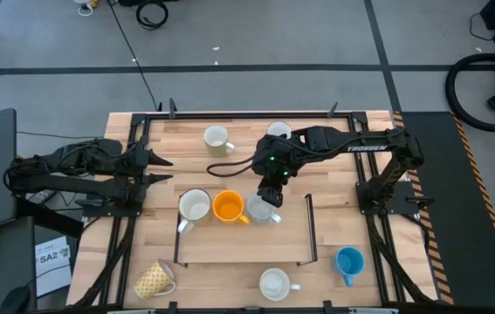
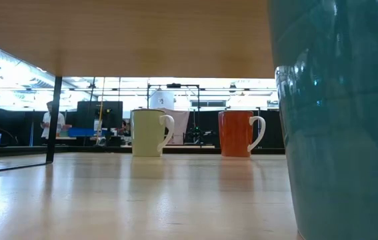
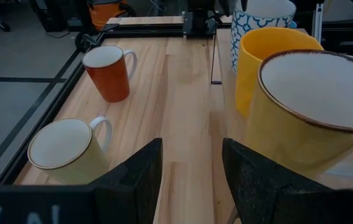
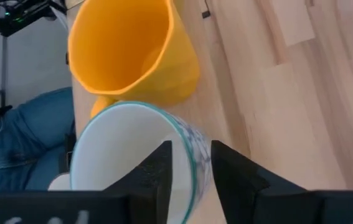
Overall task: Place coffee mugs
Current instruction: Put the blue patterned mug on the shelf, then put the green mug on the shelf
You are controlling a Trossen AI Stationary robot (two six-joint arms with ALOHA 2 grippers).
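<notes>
Three coffee mugs sit in a row mid-table: a cream mug point(image 1: 195, 206), an orange mug point(image 1: 228, 207) and a patterned mug point(image 1: 263, 210), whose rim the right gripper point(image 1: 269, 192) releases from its opening fingers. The left gripper point(image 1: 161, 168) waits open near the wooden table point(image 1: 334, 187)'s left edge. Other mugs stand near the edges; grey floor and cables surround the table.

Eight mugs dot the table: cream point(image 1: 195, 207), orange point(image 1: 228, 207) and blue-patterned point(image 1: 263, 209) stand touching in a row.
</notes>
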